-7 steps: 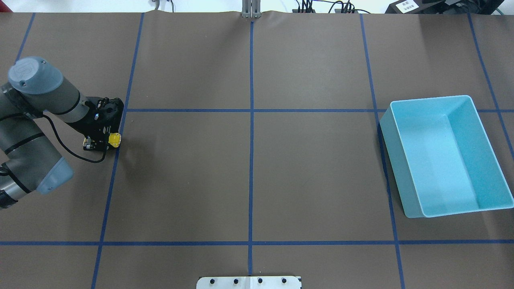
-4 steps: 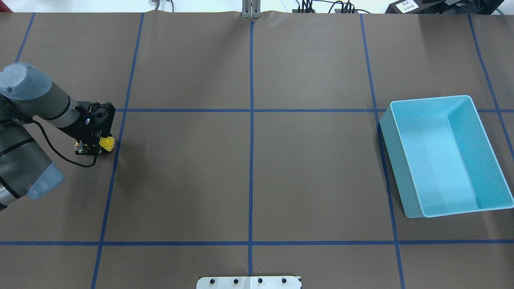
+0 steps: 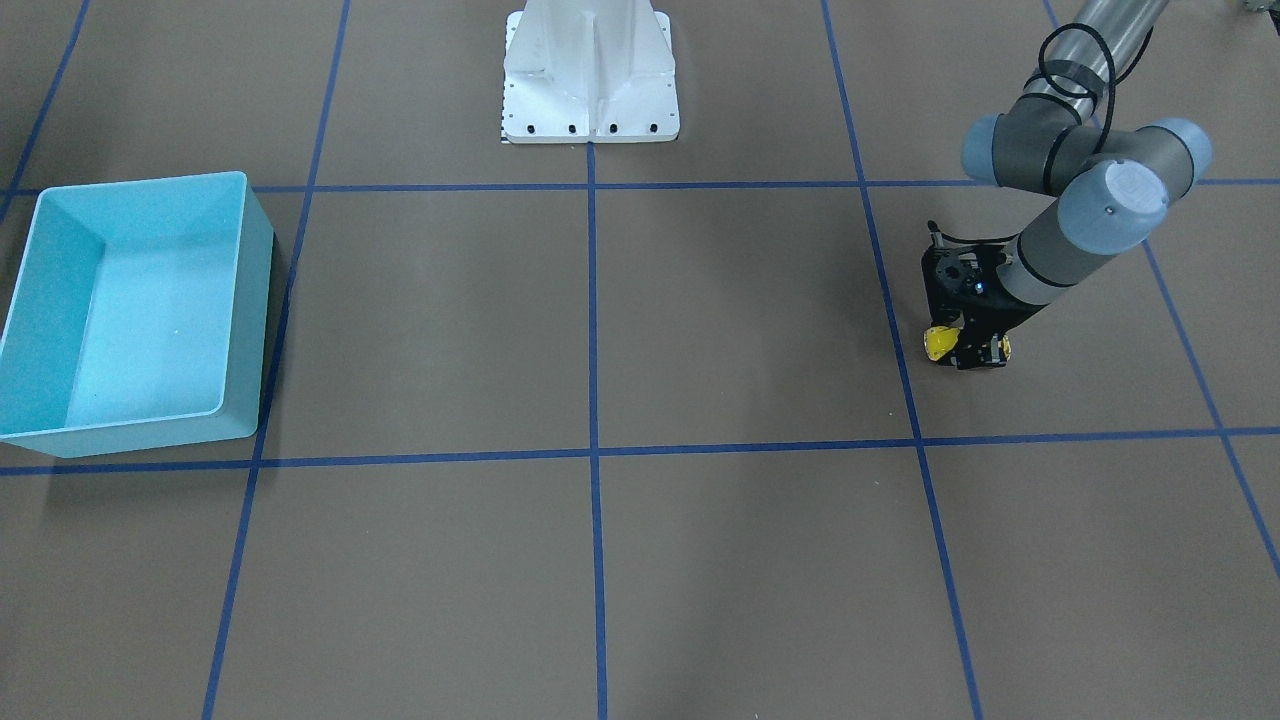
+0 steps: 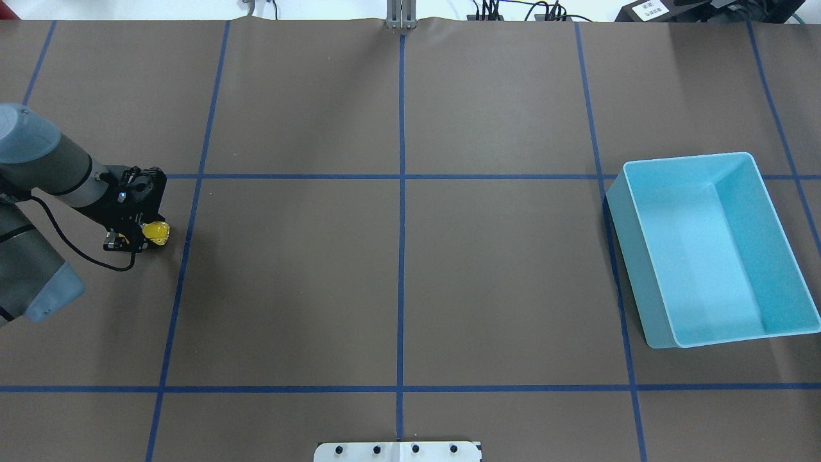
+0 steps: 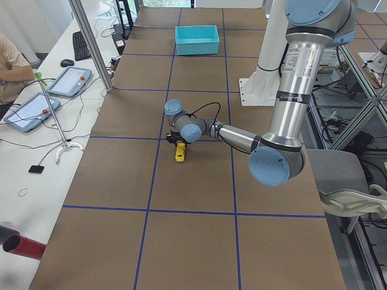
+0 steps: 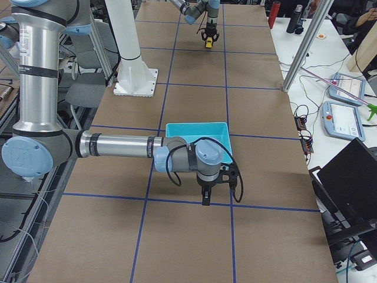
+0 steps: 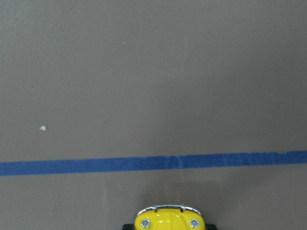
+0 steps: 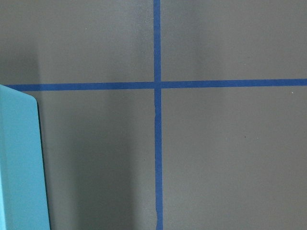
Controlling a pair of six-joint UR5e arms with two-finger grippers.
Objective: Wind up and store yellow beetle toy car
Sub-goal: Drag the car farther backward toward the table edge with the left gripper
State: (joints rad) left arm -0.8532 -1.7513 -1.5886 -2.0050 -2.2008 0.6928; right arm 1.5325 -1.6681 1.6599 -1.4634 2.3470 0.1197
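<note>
At the table's 9 o'clock side, the left gripper [image 4: 142, 237] grips the yellow beetle toy car [image 4: 156, 232], which its black body half hides. The right gripper [image 6: 205, 197] shows only side-on, so I cannot tell how wide it stands.

At mid-left, the left gripper [image 4: 145, 237] holds the yellow beetle toy car [image 4: 156, 232]. A turquoise bin [image 4: 648, 301] sits far right.

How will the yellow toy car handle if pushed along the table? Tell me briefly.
The yellow toy car is on wheels, so it will probably roll rather than slide. Tiny compared with the turquoise bin, it is likely light. Its glossy rounded shell may slip from a loose grip.
</note>
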